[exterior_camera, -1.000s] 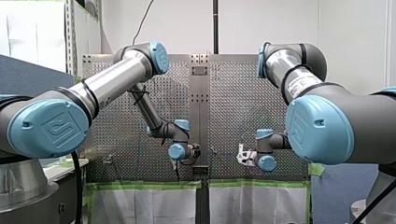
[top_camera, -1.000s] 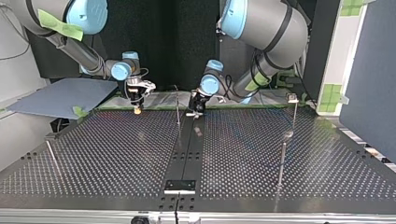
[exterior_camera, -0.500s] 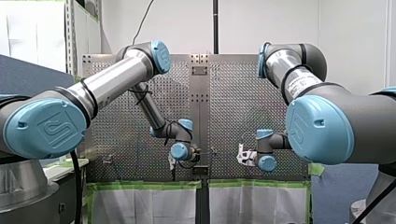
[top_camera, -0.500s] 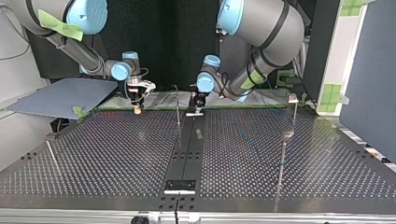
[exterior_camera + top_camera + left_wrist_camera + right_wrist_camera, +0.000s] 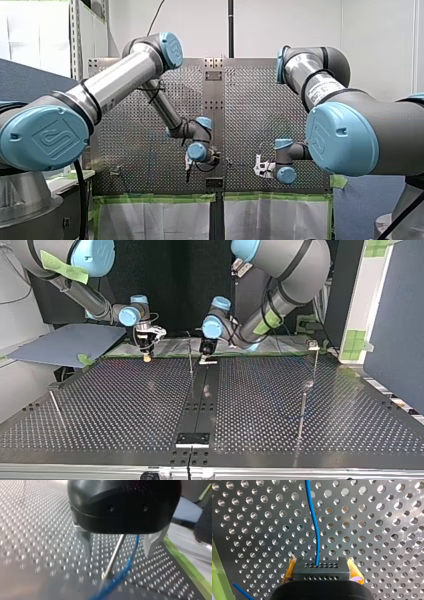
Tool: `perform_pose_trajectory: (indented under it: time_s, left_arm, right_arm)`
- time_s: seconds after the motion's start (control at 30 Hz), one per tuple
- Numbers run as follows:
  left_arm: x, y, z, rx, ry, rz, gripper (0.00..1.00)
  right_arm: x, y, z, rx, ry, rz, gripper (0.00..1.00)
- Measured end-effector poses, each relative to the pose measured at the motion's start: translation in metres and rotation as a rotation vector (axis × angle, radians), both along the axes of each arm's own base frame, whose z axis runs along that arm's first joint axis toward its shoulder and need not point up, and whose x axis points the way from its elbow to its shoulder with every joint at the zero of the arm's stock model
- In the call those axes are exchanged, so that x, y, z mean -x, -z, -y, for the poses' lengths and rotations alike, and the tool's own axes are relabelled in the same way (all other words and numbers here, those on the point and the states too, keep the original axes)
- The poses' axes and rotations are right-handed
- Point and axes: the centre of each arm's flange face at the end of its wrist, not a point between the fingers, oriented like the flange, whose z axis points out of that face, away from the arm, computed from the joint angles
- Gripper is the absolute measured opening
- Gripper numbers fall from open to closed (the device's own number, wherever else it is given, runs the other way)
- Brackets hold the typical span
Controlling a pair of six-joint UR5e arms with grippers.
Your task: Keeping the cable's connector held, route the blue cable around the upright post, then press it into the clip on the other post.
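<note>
- Perforated metal table (image 5: 125, 405) carries the whole job, and the thin upright post (image 5: 190, 357) standing on it is the reference for everything below.
- My right gripper (image 5: 321, 572) sits well to one side of the upright post. Its yellow pads (image 5: 355, 571) are clamped on the black connector (image 5: 321, 566), and the blue cable (image 5: 315, 530) leaves the connector's face and runs ahead over the table.
- My left gripper (image 5: 118, 553) hangs just beside the post on the opposite side, with its metal fingers (image 5: 83, 540) spread and gripping nothing.
- In the left wrist view, post and cable both show in the gap between those fingers. The cable lies just beside the post on the green tape (image 5: 190, 562) side; I cannot tell whether they touch.
- Judged from this, the step in hand is taking hold of the cable to wrap it. The cable is at the post, not visibly round it.
- The left fingers should close on the cable alone, a little clear of the post so the rod is not pinched with it.
- The sweep should then go round the post under light tension, low enough that the loop cannot slip over the top.
- The clamp on the connector must not loosen or get dragged toward the post.
- The other post (image 5: 314, 357) stands well apart from the upright post, away from my right gripper, so free cable should be saved for that reach.
</note>
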Motion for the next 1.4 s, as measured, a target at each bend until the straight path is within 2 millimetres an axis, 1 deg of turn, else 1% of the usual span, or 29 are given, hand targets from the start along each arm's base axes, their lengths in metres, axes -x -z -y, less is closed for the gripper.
perform_pose_trajectory:
  time_s: [0.17, 0.43, 0.77, 1.03, 1.4]
  left_arm:
    - [0.013, -0.002, 0.015, -0.030, 0.039, 0.004, 1.00]
    - [0.029, 0.001, 0.024, -0.072, 0.064, -0.022, 1.00]
    - [0.044, -0.001, 0.020, -0.083, 0.080, -0.037, 1.00]
    - [0.055, 0.008, 0.017, -0.086, 0.099, -0.050, 1.00]
    - [0.058, 0.008, 0.021, -0.073, 0.107, -0.031, 1.00]
  right_arm:
    - [0.002, 0.001, 0.001, -0.002, 0.004, 0.001, 0.00]
    - [0.006, 0.001, 0.003, -0.003, 0.009, 0.001, 0.00]
    - [0.007, 0.001, 0.003, -0.004, 0.007, 0.002, 0.00]
    - [0.008, 0.001, 0.004, -0.006, 0.006, 0.002, 0.00]
    - [0.008, 0.002, 0.003, -0.007, 0.007, 0.002, 0.00]
